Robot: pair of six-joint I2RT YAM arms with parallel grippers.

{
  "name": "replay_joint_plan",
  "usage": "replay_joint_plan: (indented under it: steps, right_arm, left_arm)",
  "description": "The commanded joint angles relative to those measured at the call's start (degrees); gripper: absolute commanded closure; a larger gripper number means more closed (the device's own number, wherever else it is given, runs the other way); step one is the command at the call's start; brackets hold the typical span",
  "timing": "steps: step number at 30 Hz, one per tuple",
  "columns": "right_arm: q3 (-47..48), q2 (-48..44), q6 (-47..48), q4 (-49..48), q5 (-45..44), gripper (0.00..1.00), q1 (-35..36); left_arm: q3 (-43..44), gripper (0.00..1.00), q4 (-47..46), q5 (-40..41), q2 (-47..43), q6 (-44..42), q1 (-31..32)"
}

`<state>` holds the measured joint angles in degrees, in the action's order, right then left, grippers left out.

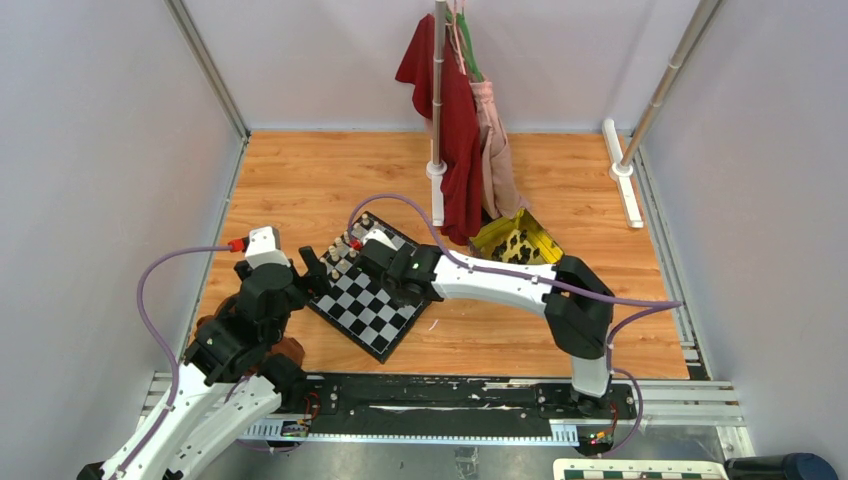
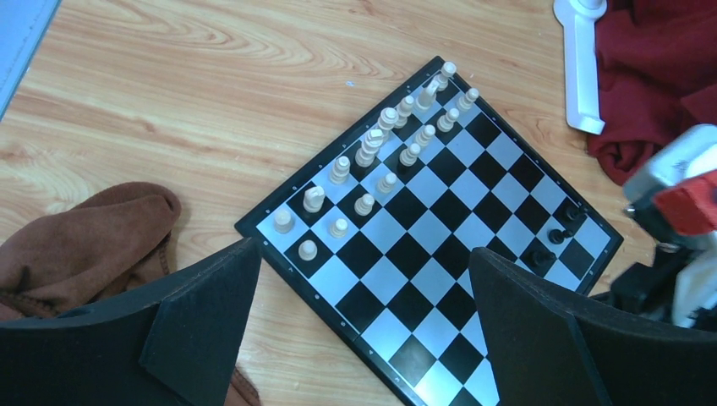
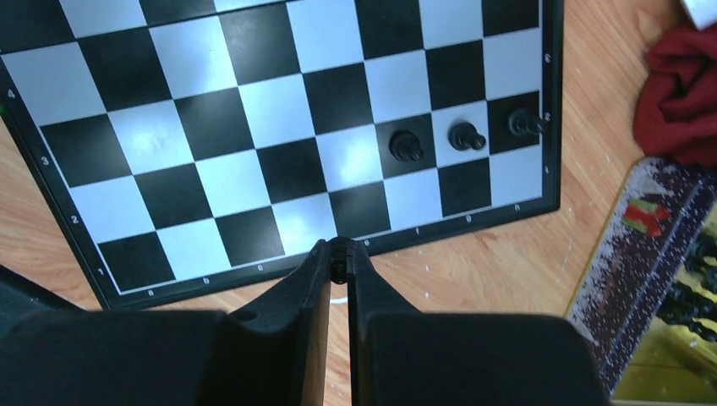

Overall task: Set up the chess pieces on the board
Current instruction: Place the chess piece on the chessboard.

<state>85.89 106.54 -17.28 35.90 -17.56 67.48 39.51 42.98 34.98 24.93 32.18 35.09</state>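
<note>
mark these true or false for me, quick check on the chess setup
1. The cream pieces fill two rows along one edge of the board. True.
2. Eight black pieces stand on the board. False: only three black pawns stand there, in a row near one corner.
3. The left gripper is shut on a cream piece. False: its jaws are wide open and hold nothing.
4. The right gripper is pinched on a small black piece at the board's edge. True.
5. The gold tray is empty. False: spare black pieces lie in it.
</note>
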Motion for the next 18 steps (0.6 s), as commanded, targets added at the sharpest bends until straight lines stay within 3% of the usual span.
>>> replay_joint_plan:
  steps: [1, 18]
  right_arm:
    - [3.37, 3.20, 2.42, -0.29, 1.06, 1.00, -0.21]
    - [6.01, 9.99, 2.74, -3.03, 5.00, 1.00, -5.46]
  left_arm:
    - [-0.56, 0.00, -0.31, 1.20, -0.54, 0.89, 0.68]
    - [-0.62, 0.00, -1.31, -0.26, -0.04, -0.14, 0.69]
